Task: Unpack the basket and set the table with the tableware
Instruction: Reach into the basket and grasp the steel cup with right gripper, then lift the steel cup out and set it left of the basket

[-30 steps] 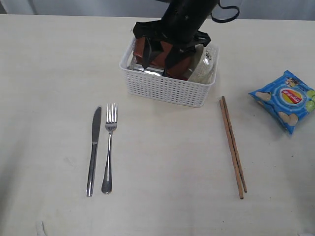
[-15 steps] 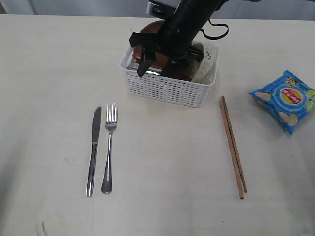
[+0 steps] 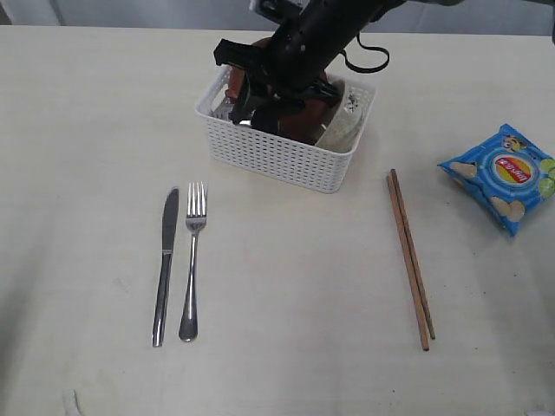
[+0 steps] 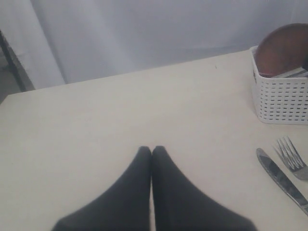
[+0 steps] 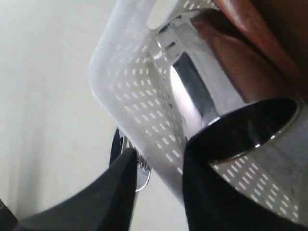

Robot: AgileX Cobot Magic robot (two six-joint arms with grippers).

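Right gripper's [image 5: 159,163] fingers straddle basket [image 3: 277,160] wall and steel cup [image 5: 202,91], grip unclear; basket dragged toward nine o'clock, cup unlifted. Left gripper's [image 4: 152,151] fingers pressed together.

Right arm [image 3: 303,43] covers part of the basket [image 3: 277,156]. Plate [image 3: 299,126] and bowl [image 3: 342,130] partly show, and the rest inside is partly hidden. Up close, the right gripper [image 5: 156,159] is a dark blur astride the basket wall; pinching or not, can't tell. Knife [image 4: 281,180] and fork [image 4: 291,154] are cut off at the left wrist view's edge.
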